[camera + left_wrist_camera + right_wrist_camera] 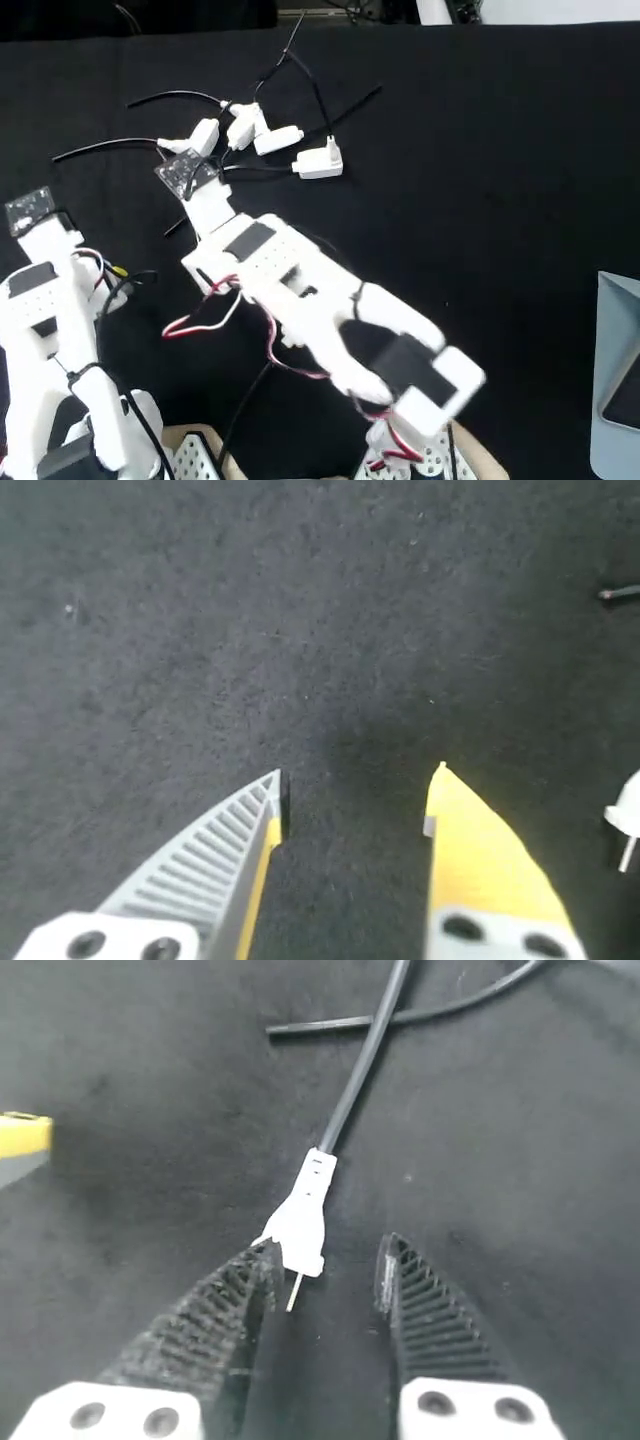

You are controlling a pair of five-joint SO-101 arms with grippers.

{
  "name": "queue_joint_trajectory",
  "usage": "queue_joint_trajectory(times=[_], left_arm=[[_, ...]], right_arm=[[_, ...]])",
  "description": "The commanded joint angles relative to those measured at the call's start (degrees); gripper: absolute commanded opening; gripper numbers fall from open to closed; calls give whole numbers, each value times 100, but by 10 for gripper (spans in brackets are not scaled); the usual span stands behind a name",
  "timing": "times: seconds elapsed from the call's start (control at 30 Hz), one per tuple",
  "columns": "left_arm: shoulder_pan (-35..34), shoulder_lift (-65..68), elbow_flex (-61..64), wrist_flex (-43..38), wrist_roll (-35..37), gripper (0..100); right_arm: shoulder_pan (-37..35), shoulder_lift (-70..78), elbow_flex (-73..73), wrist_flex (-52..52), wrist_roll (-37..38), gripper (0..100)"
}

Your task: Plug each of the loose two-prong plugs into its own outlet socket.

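Note:
In the right wrist view a white two-prong plug (pixel 305 1222) on a black cable (pixel 365 1060) lies on the black cloth. Its prongs point toward my right gripper (pixel 330 1244), which is open with the plug's front end between the fingertips, touching one of them. In the high view the right gripper (pixel 186 176) sits just below a cluster of white plugs and socket pieces (pixel 262 135), another white piece (pixel 320 163) to their right. My left gripper (pixel 360 780) is open over bare cloth, nothing between its fingers; it stands at the far left (pixel 30 210). A plug (pixel 625 825) pokes in at that view's edge.
Black cables (pixel 170 97) trail from the cluster across the cloth. The left gripper's yellow finger (pixel 22 1135) shows beside the right gripper's plug. A grey tray (pixel 615 370) stands at the table's right edge. The cloth's right half is open room.

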Motion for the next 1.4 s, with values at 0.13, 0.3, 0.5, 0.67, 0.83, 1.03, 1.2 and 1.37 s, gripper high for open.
queue_joint_trajectory(times=[0.13, 0.3, 0.5, 0.67, 0.83, 1.03, 1.2, 1.37], left_arm=[[-66, -158, 119, -281, -35, 236], [-66, -158, 242, -448, -53, 236], [-66, -158, 251, -440, -62, 236], [-66, -158, 251, -440, -62, 235], [-66, -141, 259, -440, -62, 234], [-66, -114, 259, -431, -62, 232], [-66, -114, 259, -431, -62, 232], [-66, -114, 259, -440, -62, 232]], right_arm=[[-114, 637, -699, 53, -290, 155], [-114, 927, -866, 53, -299, 142], [-158, 1560, -1402, 211, -299, 93], [-334, 1921, -2097, 1143, -589, 116], [-290, 2018, -2448, 1512, -615, 40], [-237, 1991, -2536, 1829, -589, 13], [-237, 1807, -2580, 2356, -343, 18], [-273, 1877, -2519, 2611, -343, 107]])
